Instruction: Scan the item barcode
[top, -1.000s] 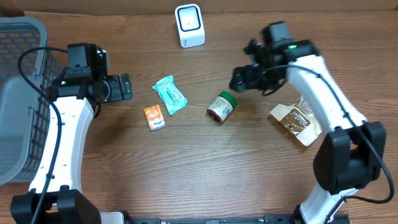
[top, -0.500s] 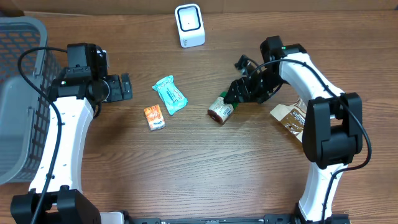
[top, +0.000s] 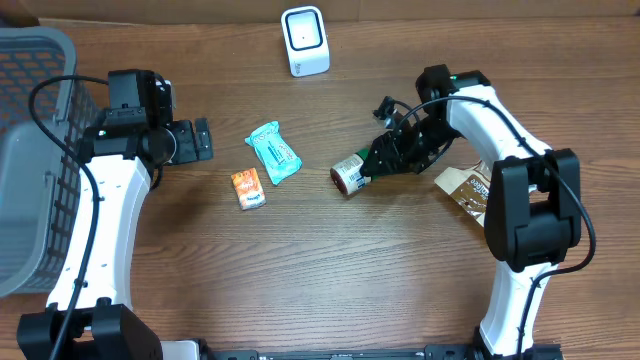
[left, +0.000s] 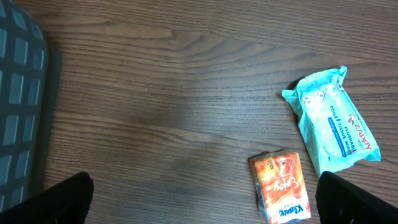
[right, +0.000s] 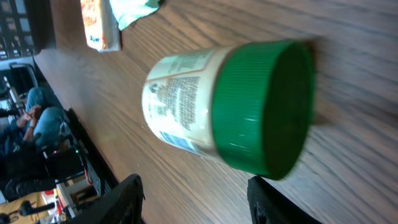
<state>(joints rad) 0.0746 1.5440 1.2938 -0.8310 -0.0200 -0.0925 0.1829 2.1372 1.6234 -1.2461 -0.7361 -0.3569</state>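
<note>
Below the white scanner (top: 304, 40), toward the right arm, the green-lidded jar (top: 350, 174) lies on its side on the tabletop (top: 330, 270). The right gripper (top: 385, 158) has its jaws half apart above the lid (right: 261, 106); I cannot tell if they touch it. The left gripper (top: 197, 140) has its jaws wide and empty. The jar looks rigid, light and prone to rolling, so pinch across the lid.

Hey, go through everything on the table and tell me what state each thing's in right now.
jar: on its side, green lid on
tissue pack: lying flat
orange packet: lying flat
brown pouch: lying flat
scanner: upright
basket: contents unclear
left gripper: open, empty
right gripper: open, at the jar's lid end
</note>
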